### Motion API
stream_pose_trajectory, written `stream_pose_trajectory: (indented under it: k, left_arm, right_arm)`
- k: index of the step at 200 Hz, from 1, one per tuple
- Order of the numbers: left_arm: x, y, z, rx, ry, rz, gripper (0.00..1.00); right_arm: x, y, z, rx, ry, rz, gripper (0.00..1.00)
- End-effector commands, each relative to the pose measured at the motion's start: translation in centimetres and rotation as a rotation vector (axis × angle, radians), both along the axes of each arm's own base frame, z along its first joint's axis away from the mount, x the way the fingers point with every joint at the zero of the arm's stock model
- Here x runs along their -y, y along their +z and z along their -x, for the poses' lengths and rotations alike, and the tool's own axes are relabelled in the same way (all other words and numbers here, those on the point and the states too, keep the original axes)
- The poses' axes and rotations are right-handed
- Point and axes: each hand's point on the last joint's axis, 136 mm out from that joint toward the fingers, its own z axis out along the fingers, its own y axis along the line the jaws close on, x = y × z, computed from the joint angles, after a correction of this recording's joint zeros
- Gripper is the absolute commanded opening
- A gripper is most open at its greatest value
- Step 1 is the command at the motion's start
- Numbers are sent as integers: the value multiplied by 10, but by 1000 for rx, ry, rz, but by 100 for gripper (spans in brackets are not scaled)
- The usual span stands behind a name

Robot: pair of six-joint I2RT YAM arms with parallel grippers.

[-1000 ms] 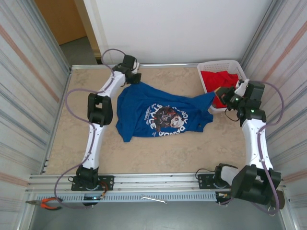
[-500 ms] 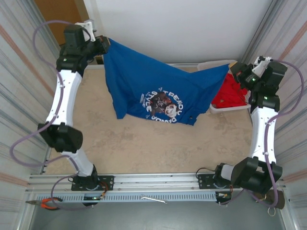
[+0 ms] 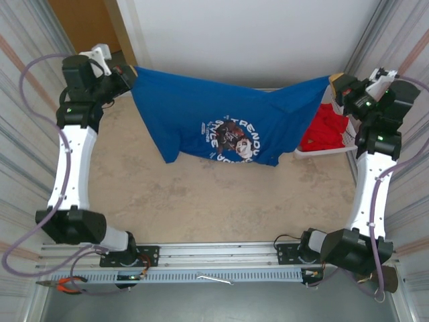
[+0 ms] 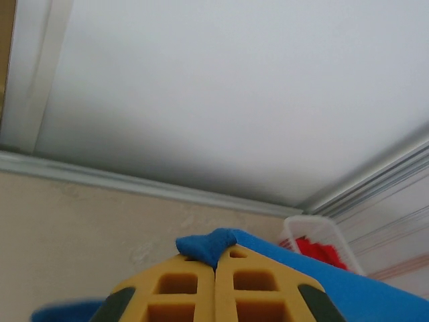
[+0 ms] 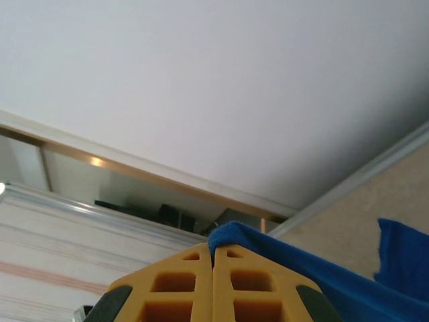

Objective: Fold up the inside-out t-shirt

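Note:
The royal-blue t-shirt point(image 3: 221, 124) hangs stretched in the air between both raised arms, its white and light-blue print facing the top camera. My left gripper point(image 3: 131, 76) is shut on the shirt's left upper corner, high at the back left. In the left wrist view the yellow fingers point(image 4: 181, 288) pinch a blue fold point(image 4: 208, 245), gripper point(image 4: 215, 267). My right gripper point(image 3: 333, 83) is shut on the right upper corner, above the basket. In the right wrist view blue cloth point(image 5: 268, 245) pokes out of that gripper point(image 5: 213, 258). The shirt's lower edge hangs near the table.
A white basket point(image 3: 348, 137) with a red garment point(image 3: 325, 127) stands at the back right, partly behind the shirt. Striped curtains close both sides. Orange pliers point(image 3: 66, 285) lie on the front rail. The beige tabletop point(image 3: 201, 201) spreads under the shirt.
Both arms lifted the shirt off the table and pulled its corners apart. Since half a second ago the top edge has stretched wider and straighter.

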Motion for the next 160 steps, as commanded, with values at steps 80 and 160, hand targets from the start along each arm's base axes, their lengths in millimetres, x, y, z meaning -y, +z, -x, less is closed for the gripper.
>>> stream_pose_trajectory:
  k: [80, 160]
  left_arm:
    - [9, 132, 91, 272, -54, 143, 0]
    - [5, 110, 86, 179, -28, 130, 0]
  right_arm:
    - [-26, 136, 83, 330, 26, 14, 0]
    - [-40, 188, 111, 450, 29, 42, 0]
